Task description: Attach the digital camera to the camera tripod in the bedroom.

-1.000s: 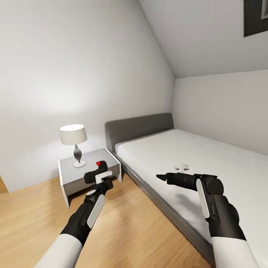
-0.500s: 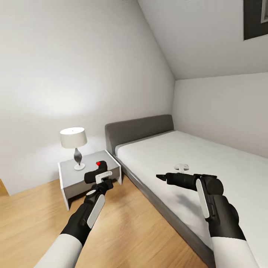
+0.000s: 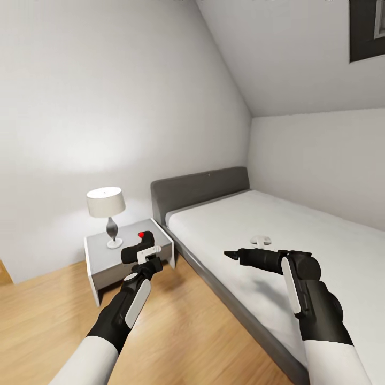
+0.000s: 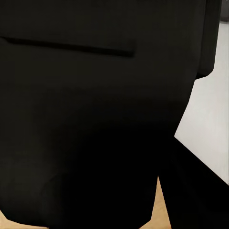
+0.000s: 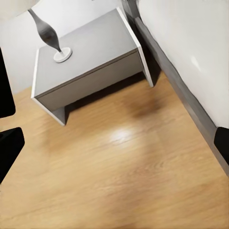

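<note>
The digital camera (image 3: 140, 245), a small black box with a red dot on top, sits in my left gripper (image 3: 146, 258), which is shut on it, above the wood floor in front of the nightstand. Its dark body (image 4: 86, 119) takes up nearly all of the left wrist view. My right gripper (image 3: 231, 255) is held over the near edge of the bed with its jaws apart and nothing between them; its fingers (image 5: 8, 145) show at the sides of the right wrist view. The camera tripod is out of view.
A grey-framed white bed (image 3: 299, 230) runs along the right. A grey nightstand (image 3: 101, 254) with a table lamp (image 3: 107, 206) stands against the pale wall. Light wood floor (image 3: 182, 331) lies between me and them.
The whole view has shifted slightly, with the lamp, nightstand and bed sitting a little lower in the picture. Both arms hold the same pose, and the camera stays in the left gripper.
</note>
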Robot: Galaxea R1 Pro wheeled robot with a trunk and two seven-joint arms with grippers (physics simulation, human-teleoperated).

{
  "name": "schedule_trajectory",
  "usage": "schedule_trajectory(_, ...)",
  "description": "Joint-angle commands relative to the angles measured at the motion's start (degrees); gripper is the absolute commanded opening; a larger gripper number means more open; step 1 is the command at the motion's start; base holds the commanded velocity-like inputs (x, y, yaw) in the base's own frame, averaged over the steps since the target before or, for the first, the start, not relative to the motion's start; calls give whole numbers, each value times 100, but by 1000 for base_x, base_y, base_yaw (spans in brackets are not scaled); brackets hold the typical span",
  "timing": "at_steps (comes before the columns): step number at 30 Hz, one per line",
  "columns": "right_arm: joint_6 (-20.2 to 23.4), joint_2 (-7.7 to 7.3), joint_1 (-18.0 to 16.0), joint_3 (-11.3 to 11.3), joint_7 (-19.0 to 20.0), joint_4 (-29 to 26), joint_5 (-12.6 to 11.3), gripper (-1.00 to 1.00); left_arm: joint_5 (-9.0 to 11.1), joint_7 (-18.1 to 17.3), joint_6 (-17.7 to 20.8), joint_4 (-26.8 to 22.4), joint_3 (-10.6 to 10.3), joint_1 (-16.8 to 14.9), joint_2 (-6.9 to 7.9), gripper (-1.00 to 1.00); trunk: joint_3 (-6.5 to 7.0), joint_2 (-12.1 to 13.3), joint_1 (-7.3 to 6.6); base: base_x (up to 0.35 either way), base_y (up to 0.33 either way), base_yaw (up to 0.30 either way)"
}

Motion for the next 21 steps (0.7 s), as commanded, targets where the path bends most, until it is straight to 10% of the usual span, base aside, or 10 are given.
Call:
schedule_trajectory(1, 29, 6, -5, -13, 33, -4, 24, 100, 48, 39, 18, -10, -15, -3, 3, -100, 12, 39, -23, 0, 0, 0)
schedule_trajectory(21, 29, 6, -5, -18, 39, -2, 24, 100, 46, 39, 18, -15, -15, -3, 3, -100, 371, 841, -463, 0, 0, 0)
